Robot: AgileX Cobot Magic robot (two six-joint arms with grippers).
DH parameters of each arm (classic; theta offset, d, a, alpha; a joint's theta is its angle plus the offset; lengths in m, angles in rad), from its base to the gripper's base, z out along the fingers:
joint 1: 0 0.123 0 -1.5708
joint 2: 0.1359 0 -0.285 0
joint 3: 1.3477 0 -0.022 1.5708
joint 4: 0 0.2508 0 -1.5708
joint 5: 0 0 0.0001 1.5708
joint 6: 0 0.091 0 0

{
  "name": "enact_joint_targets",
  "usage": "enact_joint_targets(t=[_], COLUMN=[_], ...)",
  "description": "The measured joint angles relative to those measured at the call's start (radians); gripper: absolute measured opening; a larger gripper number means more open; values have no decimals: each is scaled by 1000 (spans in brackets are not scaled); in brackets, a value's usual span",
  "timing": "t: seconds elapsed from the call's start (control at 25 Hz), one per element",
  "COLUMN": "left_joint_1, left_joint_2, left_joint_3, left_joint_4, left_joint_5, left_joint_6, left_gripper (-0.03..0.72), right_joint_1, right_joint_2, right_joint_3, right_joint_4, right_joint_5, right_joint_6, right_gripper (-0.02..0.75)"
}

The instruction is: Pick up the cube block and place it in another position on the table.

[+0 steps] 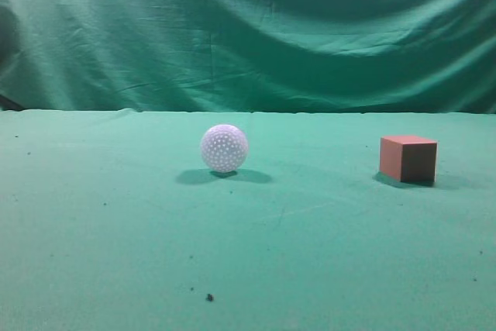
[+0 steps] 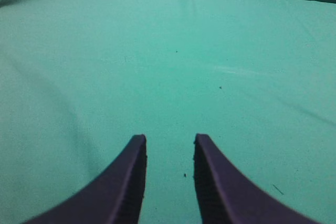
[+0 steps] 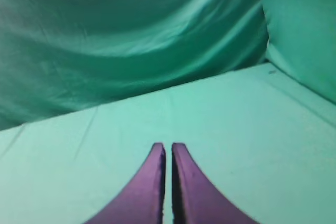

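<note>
The reddish-brown cube block (image 1: 408,159) sits on the green table (image 1: 248,253) at the right of the exterior view. Neither arm shows in that view. My left gripper (image 2: 169,139) is open and empty over bare green cloth in the left wrist view. My right gripper (image 3: 168,146) is shut with nothing between its fingers in the right wrist view. It points over the cloth toward the curtain. The cube shows in neither wrist view.
A white dimpled ball (image 1: 224,148) rests on the table left of the cube, near the middle. A wrinkled green curtain (image 1: 248,29) hangs behind the table. A few dark specks (image 1: 209,297) lie on the cloth near the front.
</note>
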Motion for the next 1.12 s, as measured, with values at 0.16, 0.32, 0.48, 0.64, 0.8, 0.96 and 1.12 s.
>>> enact_joint_targets(t=[0.16,0.32,0.48,0.64,0.8,0.96,1.12], left_joint_1=[0,0,0,0,0,0,0], left_joint_2=[0,0,0,0,0,0,0], left_joint_3=[0,0,0,0,0,0,0], left_joint_4=[0,0,0,0,0,0,0], left_joint_5=[0,0,0,0,0,0,0], left_joint_6=[0,0,0,0,0,0,0], left_gripper=[262,262,262,262,262,262,262], right_joint_1=[0,11,126,281,414,504,526], right_joint_2=[97,243,389,572,778,993,1171], right_joint_3=[-80,-230,-341,-409,-471,-554,-648], right_joint_4=[2,2,2,0,-21,-120,-161], right_joint_5=[137,325,432,491,489,496,511], right_joint_6=[-171,-285,-278,-247,-178,-81,-66], right_gripper=[0,0,0,0,0,0,48])
